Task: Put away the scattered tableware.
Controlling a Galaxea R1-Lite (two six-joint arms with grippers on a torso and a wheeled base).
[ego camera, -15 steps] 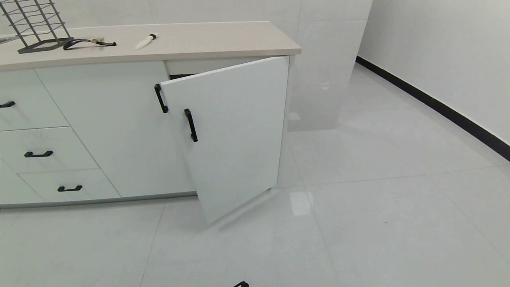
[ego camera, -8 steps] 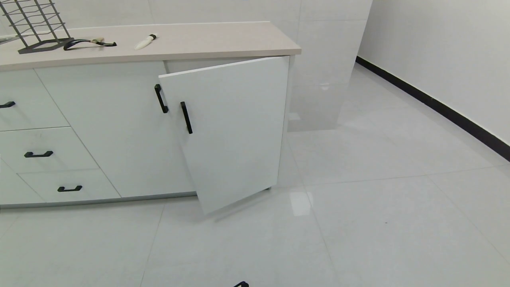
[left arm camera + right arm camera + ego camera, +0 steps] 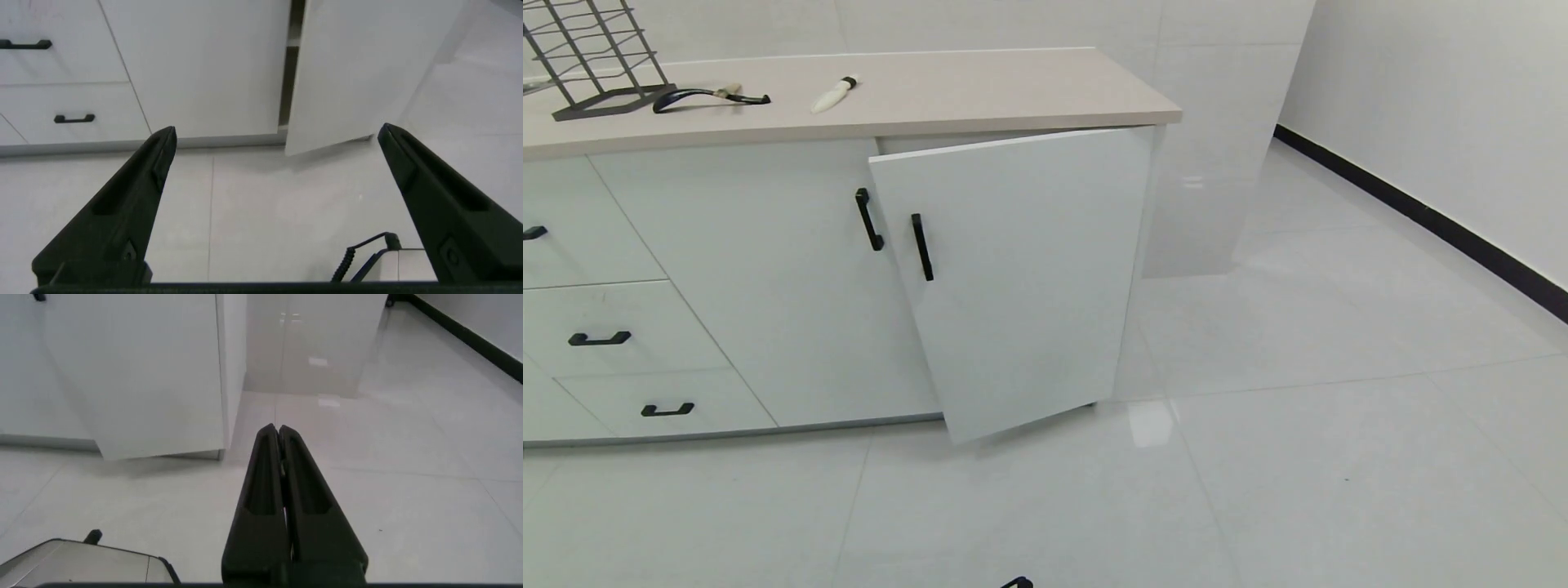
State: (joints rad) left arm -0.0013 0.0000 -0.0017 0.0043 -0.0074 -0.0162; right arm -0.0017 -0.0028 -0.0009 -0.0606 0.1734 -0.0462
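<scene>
Two pieces of scattered tableware lie out on the beige counter [image 3: 980,82] of a white kitchen unit, both well above and away from the robot's two hands, which hang low over the floor [image 3: 1298,457]. The white utensil [image 3: 833,94], ringed by a dark band near one end, lies on a slant, its long axis running from the counter's front edge back toward the wall, with the banded end farther back. Just to its left the dark curved utensil [image 3: 711,96] lies roughly along the counter's length, its bowed end touching or nearly touching the base of a wire rack [image 3: 609,102].

The left hand [image 3: 278,135] is spread wide and holds nothing; the right hand [image 3: 278,429] has its fingers pressed together, also holding nothing. The right points at the open floor just past the unit's right end, the left at the foot of the unit, where a cabinet door [image 3: 1021,278] with a black bar handle [image 3: 921,247] stands ajar, hinged at its right. The tableware sits left of that door, so the left arm looks the nearer one for a pick-up, and either hand would have to rise to counter height first. The white utensil's slant suggests the wrist must turn to close across its narrow width.

A stack of drawers [image 3: 600,314] fills the unit's left side. Glossy pale tiles cover the floor, and a white wall [image 3: 1445,106] with a black baseboard [image 3: 1421,216] runs along the right.
</scene>
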